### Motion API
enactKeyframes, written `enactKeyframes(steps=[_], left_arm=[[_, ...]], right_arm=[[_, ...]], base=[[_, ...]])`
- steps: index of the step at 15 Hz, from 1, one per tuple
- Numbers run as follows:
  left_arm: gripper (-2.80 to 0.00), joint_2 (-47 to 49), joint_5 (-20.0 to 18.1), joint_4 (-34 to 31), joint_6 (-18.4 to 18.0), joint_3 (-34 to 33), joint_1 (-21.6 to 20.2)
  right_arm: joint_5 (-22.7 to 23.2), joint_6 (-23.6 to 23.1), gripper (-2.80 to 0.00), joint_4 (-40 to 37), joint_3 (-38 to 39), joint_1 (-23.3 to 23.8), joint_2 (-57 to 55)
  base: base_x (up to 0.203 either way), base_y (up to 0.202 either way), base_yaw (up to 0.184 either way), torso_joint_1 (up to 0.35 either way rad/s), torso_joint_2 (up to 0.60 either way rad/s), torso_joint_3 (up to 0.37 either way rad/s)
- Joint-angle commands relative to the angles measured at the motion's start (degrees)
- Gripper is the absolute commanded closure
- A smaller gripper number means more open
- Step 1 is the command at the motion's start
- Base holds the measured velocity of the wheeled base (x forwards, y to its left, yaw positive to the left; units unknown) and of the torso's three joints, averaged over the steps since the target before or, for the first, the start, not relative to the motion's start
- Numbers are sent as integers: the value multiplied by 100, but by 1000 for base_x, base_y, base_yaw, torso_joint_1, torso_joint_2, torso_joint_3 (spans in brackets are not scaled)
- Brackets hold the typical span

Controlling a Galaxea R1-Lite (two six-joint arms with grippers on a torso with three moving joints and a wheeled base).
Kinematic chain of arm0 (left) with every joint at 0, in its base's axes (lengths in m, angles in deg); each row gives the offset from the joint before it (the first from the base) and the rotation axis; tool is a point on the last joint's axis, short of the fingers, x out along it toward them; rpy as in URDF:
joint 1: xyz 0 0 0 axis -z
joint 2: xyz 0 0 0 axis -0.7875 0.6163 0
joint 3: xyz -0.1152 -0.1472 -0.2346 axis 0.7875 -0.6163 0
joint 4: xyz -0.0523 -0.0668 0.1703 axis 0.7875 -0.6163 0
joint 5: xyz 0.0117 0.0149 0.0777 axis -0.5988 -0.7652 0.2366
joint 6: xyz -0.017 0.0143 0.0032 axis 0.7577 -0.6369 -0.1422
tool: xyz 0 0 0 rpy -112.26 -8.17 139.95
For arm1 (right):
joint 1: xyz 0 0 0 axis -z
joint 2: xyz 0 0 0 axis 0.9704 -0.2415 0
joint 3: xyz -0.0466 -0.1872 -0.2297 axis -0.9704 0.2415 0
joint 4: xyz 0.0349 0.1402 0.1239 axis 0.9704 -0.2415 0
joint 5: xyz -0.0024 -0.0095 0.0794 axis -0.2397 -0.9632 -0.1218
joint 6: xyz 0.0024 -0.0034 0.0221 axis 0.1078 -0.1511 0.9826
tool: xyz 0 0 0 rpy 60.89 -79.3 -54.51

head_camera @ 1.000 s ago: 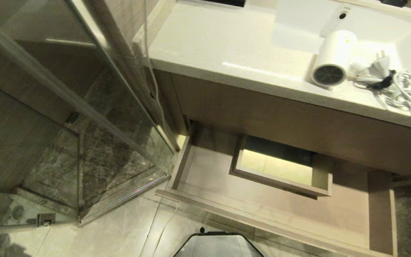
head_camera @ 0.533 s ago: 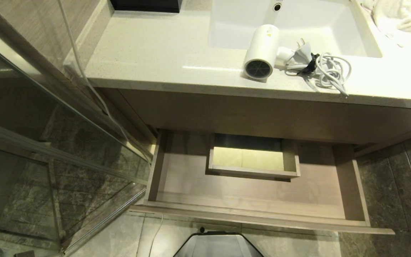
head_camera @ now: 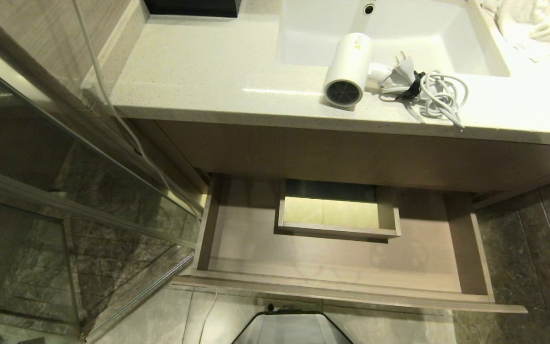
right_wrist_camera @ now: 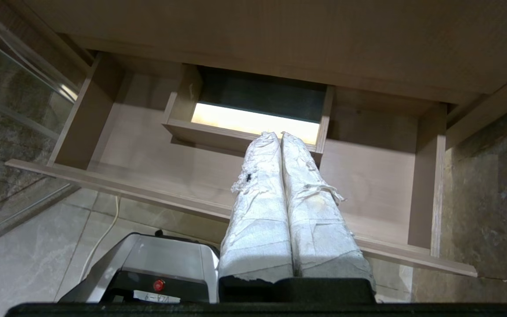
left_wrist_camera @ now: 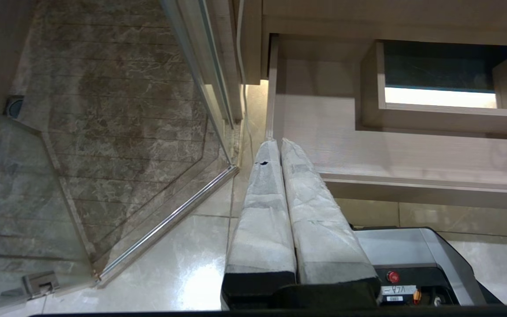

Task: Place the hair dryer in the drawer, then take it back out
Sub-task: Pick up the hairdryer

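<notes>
The white hair dryer (head_camera: 346, 69) lies on the pale countertop (head_camera: 198, 71) at the sink's front edge, dark rear grille toward me, its coiled white cord (head_camera: 437, 95) beside it. Below, the light-wood drawer (head_camera: 237, 248) stands pulled out with nothing in it; its boxed cutout (head_camera: 337, 212) sits at the rear centre. Neither arm shows in the head view. My left gripper (left_wrist_camera: 278, 143) hangs shut, low by the drawer's (left_wrist_camera: 412, 154) left front corner. In the right wrist view my right gripper (right_wrist_camera: 281, 136) is shut and holds nothing, in front of the drawer (right_wrist_camera: 368, 185).
A white sink basin (head_camera: 389, 33) is set in the counter, with a white towel (head_camera: 533, 19) at its far right. A glass shower screen (head_camera: 65, 191) stands to the left. My base (head_camera: 291, 327) sits on the tiled floor just before the drawer front.
The whole head view has barely changed since the last picture; vanity and open drawer still lie square and centred before me. Dryer, cord and drawer keep their places relative to each other.
</notes>
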Motion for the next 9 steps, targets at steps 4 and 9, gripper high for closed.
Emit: enactKeyframes(steps=[4, 9], left_arm=[[0, 0, 1, 0, 0, 0, 2], [0, 0, 1, 0, 0, -9, 2]], right_arm=[[6, -25, 0, 18, 229, 1, 222], [10, -60, 0, -4, 229, -8, 222]], base=[[0, 0, 0, 0, 0, 0], [0, 0, 0, 0, 0, 0]])
